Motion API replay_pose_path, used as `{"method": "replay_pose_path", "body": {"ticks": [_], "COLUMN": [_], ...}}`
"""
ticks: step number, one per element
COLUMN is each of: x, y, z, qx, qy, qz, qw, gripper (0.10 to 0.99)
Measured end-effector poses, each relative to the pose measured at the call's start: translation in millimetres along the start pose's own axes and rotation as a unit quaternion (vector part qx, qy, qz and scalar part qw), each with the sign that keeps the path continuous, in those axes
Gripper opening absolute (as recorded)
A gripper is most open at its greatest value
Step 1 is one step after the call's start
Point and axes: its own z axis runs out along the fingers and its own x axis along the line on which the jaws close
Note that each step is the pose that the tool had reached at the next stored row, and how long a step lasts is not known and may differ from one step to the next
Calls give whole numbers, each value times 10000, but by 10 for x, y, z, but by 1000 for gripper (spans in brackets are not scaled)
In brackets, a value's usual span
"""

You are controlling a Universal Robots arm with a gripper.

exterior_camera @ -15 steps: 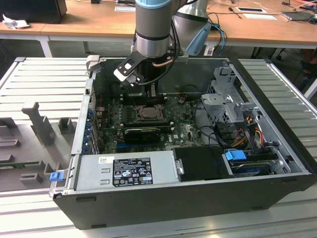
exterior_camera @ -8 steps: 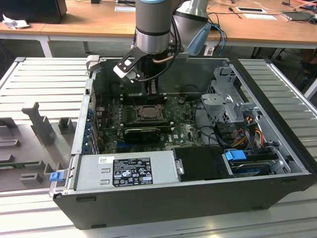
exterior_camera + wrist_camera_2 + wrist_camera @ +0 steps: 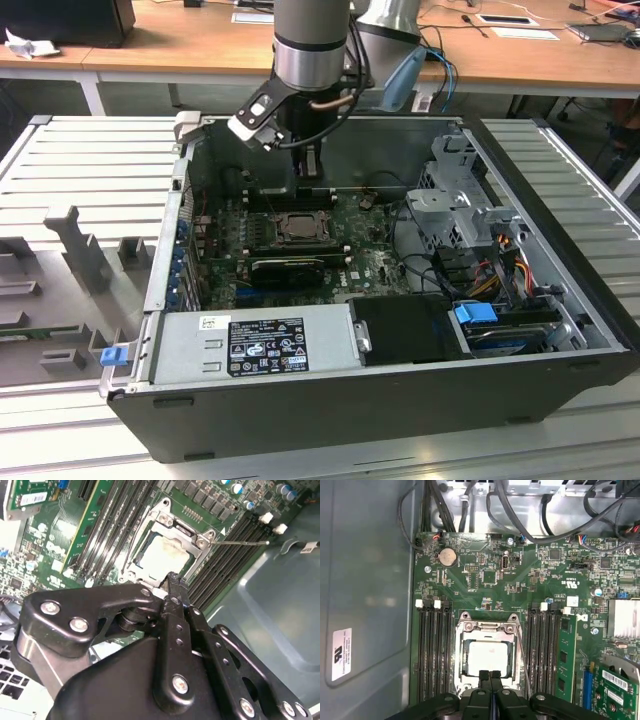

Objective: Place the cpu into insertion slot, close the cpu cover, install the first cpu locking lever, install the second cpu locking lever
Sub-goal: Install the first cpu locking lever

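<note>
The cpu (image 3: pixel 489 659) lies in the insertion slot (image 3: pixel 461 680), its silvery top showing through the window of the cpu cover (image 3: pixel 485 628), which lies flat over it. In the second wrist view the cpu (image 3: pixel 161 555) and the cpu cover (image 3: pixel 175 522) show the same way. A thin wire locking lever (image 3: pixel 242 542) reaches out from the socket's corner over the memory slots; a second one runs along the socket's side (image 3: pixel 522 652). My gripper (image 3: pixel 490 676) hangs over the socket's edge, shut with its fingers together and nothing between them. In the exterior view the gripper (image 3: pixel 307 178) is just above the cpu (image 3: pixel 297 227).
Black memory slots (image 3: pixel 432 650) flank the socket on both sides. A green expansion card (image 3: pixel 617 682) and a heatsink (image 3: pixel 623 619) stand beside it. Cables (image 3: pixel 520 510) cross the case's far end. A grey power supply (image 3: pixel 250 340) and a drive cage (image 3: pixel 455 200) sit inside the open case.
</note>
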Motion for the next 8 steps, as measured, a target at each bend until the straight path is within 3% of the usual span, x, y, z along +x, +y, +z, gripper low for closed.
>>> {"method": "replay_pose_path", "body": {"ticks": [3, 8], "x": [0, 0], "y": [0, 0], "z": [0, 5], "qx": [15, 31], "qy": [4, 5], "qz": [-366, -792], "qw": [9993, 9969], "gripper": [106, 106]}}
